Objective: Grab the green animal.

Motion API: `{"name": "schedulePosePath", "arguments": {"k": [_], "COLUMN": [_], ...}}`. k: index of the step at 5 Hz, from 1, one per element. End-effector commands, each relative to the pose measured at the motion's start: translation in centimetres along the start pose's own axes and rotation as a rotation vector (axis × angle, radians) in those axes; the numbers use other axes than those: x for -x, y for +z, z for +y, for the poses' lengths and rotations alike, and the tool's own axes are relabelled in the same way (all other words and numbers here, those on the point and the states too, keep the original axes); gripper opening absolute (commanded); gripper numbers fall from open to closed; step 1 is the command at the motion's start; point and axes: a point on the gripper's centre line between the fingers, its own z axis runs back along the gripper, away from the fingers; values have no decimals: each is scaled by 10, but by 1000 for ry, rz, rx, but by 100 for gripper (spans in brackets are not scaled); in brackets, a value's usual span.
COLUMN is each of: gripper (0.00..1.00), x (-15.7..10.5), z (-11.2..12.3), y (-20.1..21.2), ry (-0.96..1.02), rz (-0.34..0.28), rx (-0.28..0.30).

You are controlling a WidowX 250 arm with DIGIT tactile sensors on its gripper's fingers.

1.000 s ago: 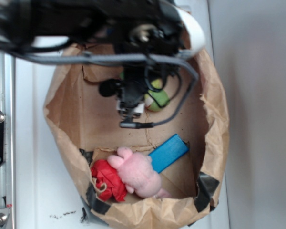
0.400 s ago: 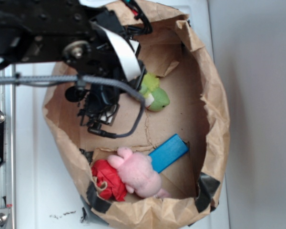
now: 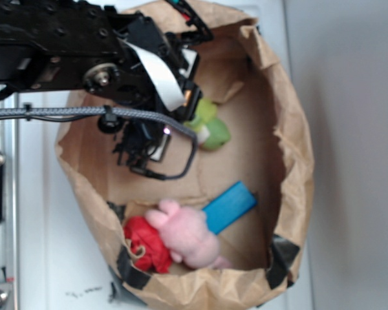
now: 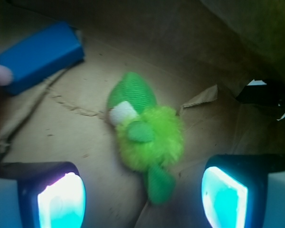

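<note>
The green animal (image 3: 210, 129) is a small fuzzy lime-green plush with a darker green head and a white patch. It lies on the floor of a brown paper bag (image 3: 291, 142), near the bag's far side. In the exterior view my gripper (image 3: 145, 147) hangs over the bag just left of the toy, partly hidden under the black arm. In the wrist view the green animal (image 4: 145, 135) lies ahead, centred between the two lit fingers, its lower limb reaching toward the gap. The gripper (image 4: 143, 199) is open and holds nothing.
A pink plush pig (image 3: 187, 236) against a crumpled red cloth (image 3: 145, 245) lies at the bag's near end. A blue block (image 3: 227, 206) rests beside it and shows as the blue block (image 4: 35, 57) at upper left of the wrist view. Bag walls rise all round.
The arm has swung left, uncovering the green animal it stood over a second ago. Since then it has shifted only slightly. The toys have not moved.
</note>
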Motion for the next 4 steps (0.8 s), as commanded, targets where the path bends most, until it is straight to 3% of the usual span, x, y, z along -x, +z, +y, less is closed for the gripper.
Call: {"name": "schedulePosePath", "arguments": {"k": [1, 2, 3, 4], "gripper": [100, 100, 100, 100], "x": [-32, -17, -10, 15], "z": [38, 5, -13, -52], "y": [-29, -21, -20, 4], "ry": [24, -48, -74, -107], "rz": [59, 59, 66, 64], "rx": [-26, -17, -11, -7]}}
